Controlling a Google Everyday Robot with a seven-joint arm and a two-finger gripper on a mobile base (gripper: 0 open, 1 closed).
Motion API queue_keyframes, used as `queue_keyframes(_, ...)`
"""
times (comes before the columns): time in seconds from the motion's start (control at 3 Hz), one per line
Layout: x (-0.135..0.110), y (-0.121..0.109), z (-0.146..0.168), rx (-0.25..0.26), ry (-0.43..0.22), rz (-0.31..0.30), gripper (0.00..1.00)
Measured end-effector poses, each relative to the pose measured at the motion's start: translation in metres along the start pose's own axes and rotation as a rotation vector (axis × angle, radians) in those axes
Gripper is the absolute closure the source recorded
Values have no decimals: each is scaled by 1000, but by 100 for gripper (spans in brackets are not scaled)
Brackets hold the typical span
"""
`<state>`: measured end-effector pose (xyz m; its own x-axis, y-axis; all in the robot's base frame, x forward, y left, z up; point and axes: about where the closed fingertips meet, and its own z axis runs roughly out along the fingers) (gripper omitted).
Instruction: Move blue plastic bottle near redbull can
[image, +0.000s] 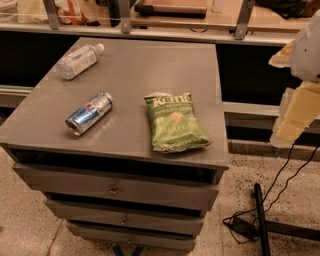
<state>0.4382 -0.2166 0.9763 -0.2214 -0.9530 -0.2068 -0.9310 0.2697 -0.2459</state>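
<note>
The blue plastic bottle (79, 60) lies on its side at the back left of the grey cabinet top (150, 65), its white cap pointing to the back right. The redbull can (89, 113) lies on its side nearer the front left, well apart from the bottle. My gripper (290, 125) hangs at the right edge of the view, off to the right of the cabinet and far from both objects. It holds nothing that I can see.
A green Kettle chip bag (175, 122) lies flat right of the can. The cabinet has several drawers (115, 190) below. Black cables (260, 220) lie on the floor at the right. A counter with metal posts (122, 17) runs behind.
</note>
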Motion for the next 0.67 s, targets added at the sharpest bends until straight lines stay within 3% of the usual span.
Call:
queue_keyframes(0.33, 0, 0, 0, 0, 0, 0, 0)
queue_keyframes(0.67, -8, -3, 0, 15, -40, 41, 0)
